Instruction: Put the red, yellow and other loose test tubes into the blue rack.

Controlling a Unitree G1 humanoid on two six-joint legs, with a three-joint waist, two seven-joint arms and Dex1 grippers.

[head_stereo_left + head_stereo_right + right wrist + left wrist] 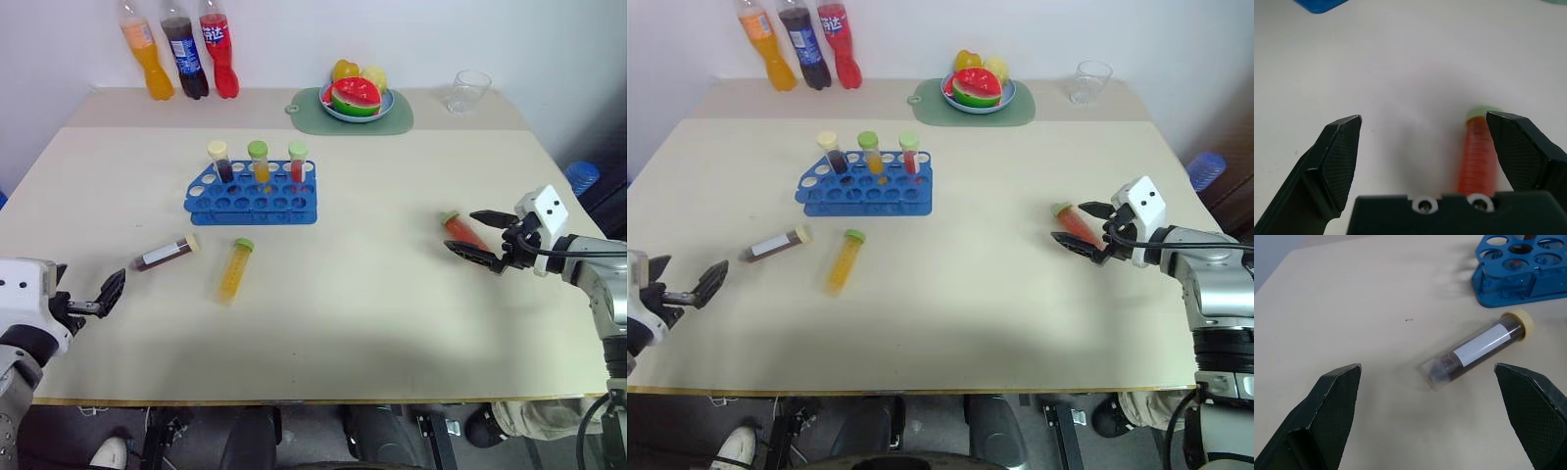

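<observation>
The blue rack stands left of the table's middle with three capped tubes upright in its back row. Three loose test tubes lie on the table. The dark brown one with a cream cap and the yellow one lie in front of the rack. The red one with a green cap lies at the right. My right gripper is open, its fingers on either side of the red tube, which sits close to one finger. My left gripper is open near the left edge, facing the brown tube from a short way off.
Three soda bottles stand at the back left by the wall. A plate of fruit on a green mat and a clear glass are at the back right. The table's front edge runs some way in front of both grippers.
</observation>
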